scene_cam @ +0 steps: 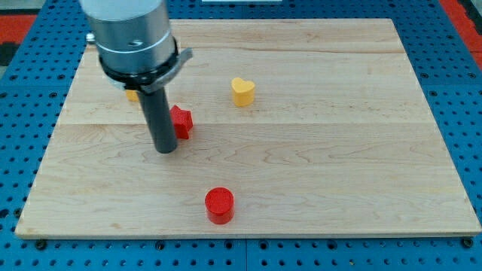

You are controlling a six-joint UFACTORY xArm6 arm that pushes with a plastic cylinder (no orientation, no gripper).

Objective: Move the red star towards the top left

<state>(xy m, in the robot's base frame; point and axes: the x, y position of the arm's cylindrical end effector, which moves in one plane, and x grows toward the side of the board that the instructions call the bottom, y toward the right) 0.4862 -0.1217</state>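
Observation:
The red star [181, 121] lies on the wooden board [301, 165], left of centre. My dark rod comes down from the top left, and my tip [165, 149] rests on the board just left of and slightly below the star, touching or nearly touching it. The rod hides the star's left part.
A yellow heart block [242, 91] lies to the upper right of the star. A red cylinder [219, 205] stands near the view's bottom. A yellow block [132, 95] peeks out behind the arm's grey body, mostly hidden. Blue pegboard surrounds the board.

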